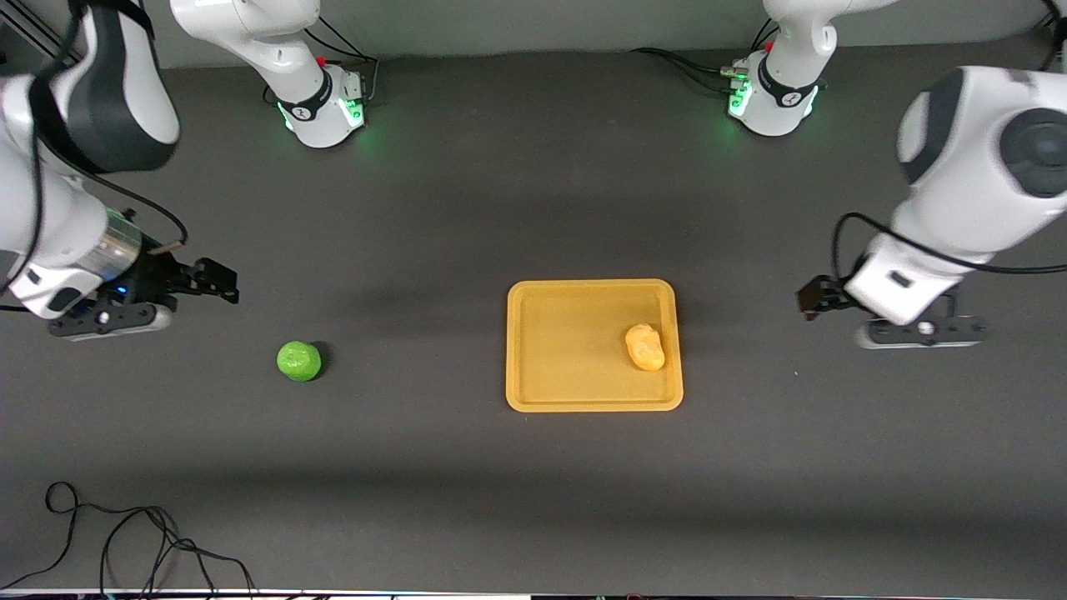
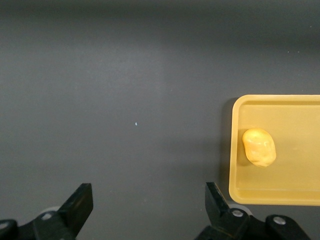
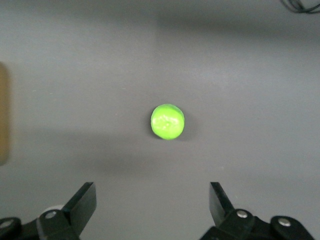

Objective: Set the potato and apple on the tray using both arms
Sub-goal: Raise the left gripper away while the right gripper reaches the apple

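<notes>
The orange-yellow tray [image 1: 567,350] lies on the dark table. The potato [image 1: 645,347] rests in it, near the rim at the left arm's end. The left wrist view shows the tray [image 2: 295,182] with the potato [image 2: 259,147] in it. The green apple [image 1: 298,361] sits on the bare table toward the right arm's end, apart from the tray, and it also shows in the right wrist view [image 3: 168,121]. My right gripper [image 1: 218,282] is open and empty above the table beside the apple [image 3: 152,202]. My left gripper [image 1: 813,297] is open and empty above the table beside the tray [image 2: 150,205].
A loose black cable [image 1: 125,542] lies by the table's edge nearest the front camera, at the right arm's end. The two arm bases [image 1: 325,104] [image 1: 771,96] stand along the table's edge farthest from that camera. A sliver of the tray's rim [image 3: 3,115] shows in the right wrist view.
</notes>
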{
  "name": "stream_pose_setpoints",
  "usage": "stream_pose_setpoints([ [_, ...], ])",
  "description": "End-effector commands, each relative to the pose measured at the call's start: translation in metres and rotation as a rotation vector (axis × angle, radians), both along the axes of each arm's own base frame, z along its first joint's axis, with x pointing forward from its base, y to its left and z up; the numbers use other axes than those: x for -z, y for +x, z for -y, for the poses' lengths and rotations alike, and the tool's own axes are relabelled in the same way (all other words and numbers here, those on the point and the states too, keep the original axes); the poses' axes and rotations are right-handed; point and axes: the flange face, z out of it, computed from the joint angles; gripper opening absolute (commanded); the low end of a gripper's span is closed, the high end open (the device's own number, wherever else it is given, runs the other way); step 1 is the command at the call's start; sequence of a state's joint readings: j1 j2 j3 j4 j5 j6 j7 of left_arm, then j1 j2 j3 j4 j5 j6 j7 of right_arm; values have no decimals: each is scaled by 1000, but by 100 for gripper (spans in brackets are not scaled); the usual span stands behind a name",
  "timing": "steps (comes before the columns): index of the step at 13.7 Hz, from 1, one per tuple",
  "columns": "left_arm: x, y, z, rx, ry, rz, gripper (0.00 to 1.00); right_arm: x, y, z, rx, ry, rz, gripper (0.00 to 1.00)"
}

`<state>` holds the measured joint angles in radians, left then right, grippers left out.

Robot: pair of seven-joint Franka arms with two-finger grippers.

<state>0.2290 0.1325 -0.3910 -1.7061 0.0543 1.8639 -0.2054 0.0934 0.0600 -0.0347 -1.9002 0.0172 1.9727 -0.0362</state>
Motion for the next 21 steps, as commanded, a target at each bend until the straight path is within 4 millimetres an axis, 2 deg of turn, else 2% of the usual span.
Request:
stream_pose_setpoints([
  [1, -26, -21, -27, 30, -33, -17, 100, 62, -25, 0, 18, 14, 41, 100],
  [3, -47, -36, -25, 36, -13, -16, 100, 115, -34, 2, 22, 12, 85, 100],
  [4, -56, -43, -28, 32, -4, -20, 100, 139, -32, 3, 22, 9, 91, 100],
  [6, -70, -58, -32, 24, 14, -26, 100, 170, -25, 8, 30, 4, 102, 100],
  [8, -83, -65, -54, 60, 20, -18, 100, 199, -20, 13, 40, 0, 123, 100],
  [10, -90, -70, -66, 79, 8, -20, 100, 224, -15, 21, 58, -8, 142, 100],
  [16, -61, -58, -69, 73, 2, -52, 100, 250, 6, 16, 79, 3, 145, 100],
  [18, -62, -57, -69, 75, 2, -46, 100, 262, 11, 14, 75, 2, 132, 100],
  [21, -60, -59, -73, 70, 0, -57, 100, 269, 10, 14, 75, 0, 122, 100],
])
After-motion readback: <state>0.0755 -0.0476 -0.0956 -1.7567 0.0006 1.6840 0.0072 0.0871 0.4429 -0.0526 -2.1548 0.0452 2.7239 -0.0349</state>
